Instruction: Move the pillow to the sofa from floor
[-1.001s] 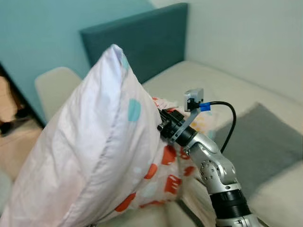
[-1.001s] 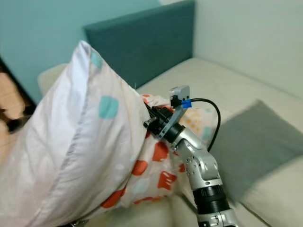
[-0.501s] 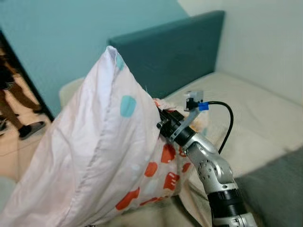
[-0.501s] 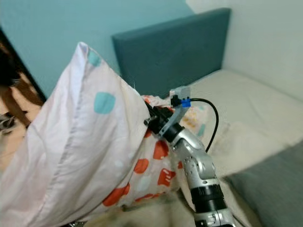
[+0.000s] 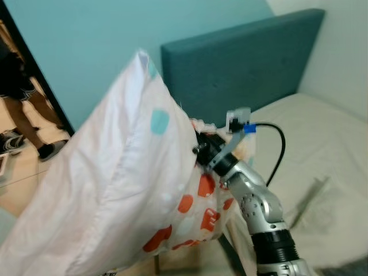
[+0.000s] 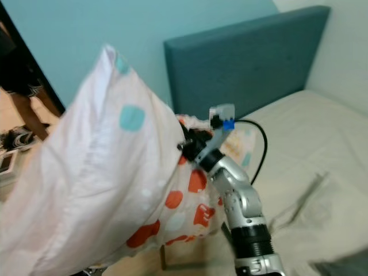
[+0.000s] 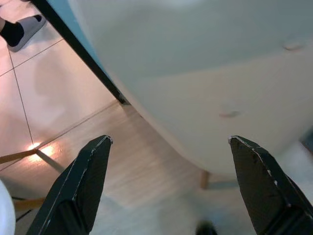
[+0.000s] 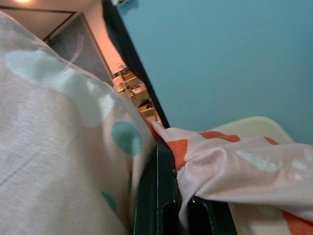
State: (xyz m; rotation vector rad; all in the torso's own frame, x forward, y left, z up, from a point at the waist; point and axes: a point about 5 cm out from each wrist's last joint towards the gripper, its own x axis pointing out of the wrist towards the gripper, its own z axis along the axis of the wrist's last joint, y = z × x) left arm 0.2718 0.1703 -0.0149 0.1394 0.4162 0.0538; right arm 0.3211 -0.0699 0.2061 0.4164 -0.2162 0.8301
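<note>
— Where's the pillow?
— Raised off the floor, in front of the teal sofa back, beside the beige seat
— Who holds it?
— The right gripper, its fingers pinched on a fold of the patterned cover
— The left gripper?
— Spread wide over wooden floor

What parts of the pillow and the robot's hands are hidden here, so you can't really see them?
- Pillow: its lower end is cut off by the bottom edge of the eye views.
- Right gripper: fingertips buried in the pillow's bunched cloth in the right wrist view.
- Person by the doorway: cut off by the left edge of the eye views.
- Sofa: its near part is blurred.
- Left gripper: open, touching nothing.
</note>
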